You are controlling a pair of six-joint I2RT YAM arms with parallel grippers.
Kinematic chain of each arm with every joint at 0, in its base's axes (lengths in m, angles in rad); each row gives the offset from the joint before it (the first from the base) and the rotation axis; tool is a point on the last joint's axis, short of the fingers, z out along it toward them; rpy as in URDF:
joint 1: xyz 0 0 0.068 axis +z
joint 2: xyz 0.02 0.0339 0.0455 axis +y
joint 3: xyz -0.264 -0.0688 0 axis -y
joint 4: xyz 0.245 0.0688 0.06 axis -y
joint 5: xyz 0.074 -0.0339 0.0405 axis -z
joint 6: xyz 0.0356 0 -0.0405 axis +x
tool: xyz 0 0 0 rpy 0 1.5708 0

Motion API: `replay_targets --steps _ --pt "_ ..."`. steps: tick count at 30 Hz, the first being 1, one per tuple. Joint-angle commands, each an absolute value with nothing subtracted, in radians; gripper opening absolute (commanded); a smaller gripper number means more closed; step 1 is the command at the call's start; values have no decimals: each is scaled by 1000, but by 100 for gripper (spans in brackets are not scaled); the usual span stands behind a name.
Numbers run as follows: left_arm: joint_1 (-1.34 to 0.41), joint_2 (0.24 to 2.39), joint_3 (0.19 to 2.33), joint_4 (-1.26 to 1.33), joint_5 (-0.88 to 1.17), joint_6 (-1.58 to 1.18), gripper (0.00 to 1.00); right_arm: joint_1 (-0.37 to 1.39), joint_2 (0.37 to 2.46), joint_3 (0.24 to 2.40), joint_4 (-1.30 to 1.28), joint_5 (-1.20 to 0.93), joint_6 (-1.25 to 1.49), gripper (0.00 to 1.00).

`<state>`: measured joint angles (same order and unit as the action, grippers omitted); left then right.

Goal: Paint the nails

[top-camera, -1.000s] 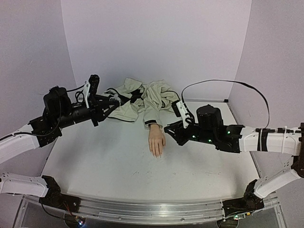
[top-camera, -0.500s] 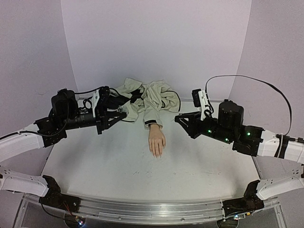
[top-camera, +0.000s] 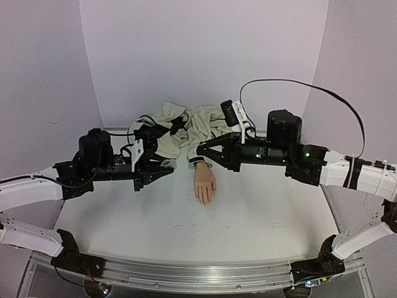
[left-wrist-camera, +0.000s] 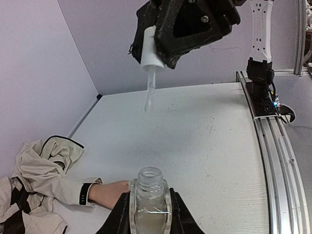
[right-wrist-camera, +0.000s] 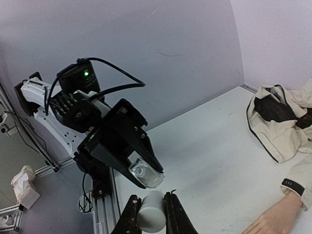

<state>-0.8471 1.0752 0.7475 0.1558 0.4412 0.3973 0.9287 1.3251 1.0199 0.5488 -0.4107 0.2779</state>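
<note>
Table (top-camera: pixel 155 217), white, backed by lavender walls; aluminium rail (top-camera: pixel 186 277) along its near edge.
Mannequin hand (top-camera: pixel 205 185), pale peach, lying flat near table centre, fingers toward the rail; nails (top-camera: pixel 204 201) too small to make out.
Cream jacket (top-camera: pixel 186 127) with dark trim, crumpled at the far edge; its dark-cuffed sleeve (top-camera: pixel 198 155) runs onto the wrist.
Left gripper (top-camera: pixel 169 165), just left of the wrist, pointing right; holding a clear bottle.
Right gripper (top-camera: pixel 201 151), above the cuff, pointing left, near the left gripper; holding a white cap.
Black cable (top-camera: pixel 298 84), arched over the right arm.
</note>
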Motion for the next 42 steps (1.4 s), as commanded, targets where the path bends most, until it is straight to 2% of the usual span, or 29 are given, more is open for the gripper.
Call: replay_targets --steps 1,42 --pt "-857 1078 755 183 417 435 0 939 1335 1084 608 -544 269 0" --pt "-868 1113 774 166 434 417 0 990 1442 1137 578 -403 224 0"
